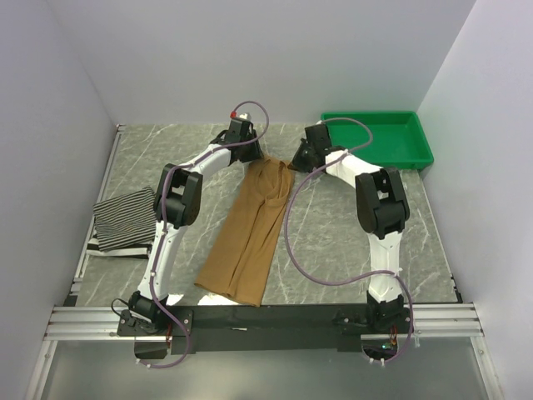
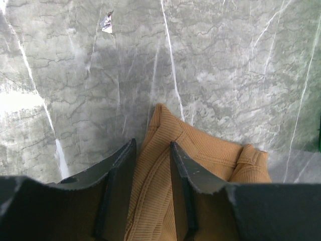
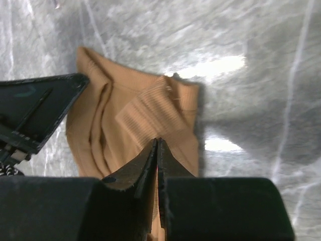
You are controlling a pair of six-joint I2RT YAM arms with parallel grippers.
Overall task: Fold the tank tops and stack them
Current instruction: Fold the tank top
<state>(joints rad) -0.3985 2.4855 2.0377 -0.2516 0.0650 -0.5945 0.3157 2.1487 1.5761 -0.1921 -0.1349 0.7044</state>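
Our left fingers [image 2: 116,193] sit a little apart with the tan-brown tank top [image 2: 200,150] between them; we cannot tell if they squeeze it. Our right fingers [image 3: 134,173] are pressed together over it. It lies stretched on the table [image 1: 333,233].

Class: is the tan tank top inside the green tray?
No, the tan tank top lies on the marbled table, outside the green tray.
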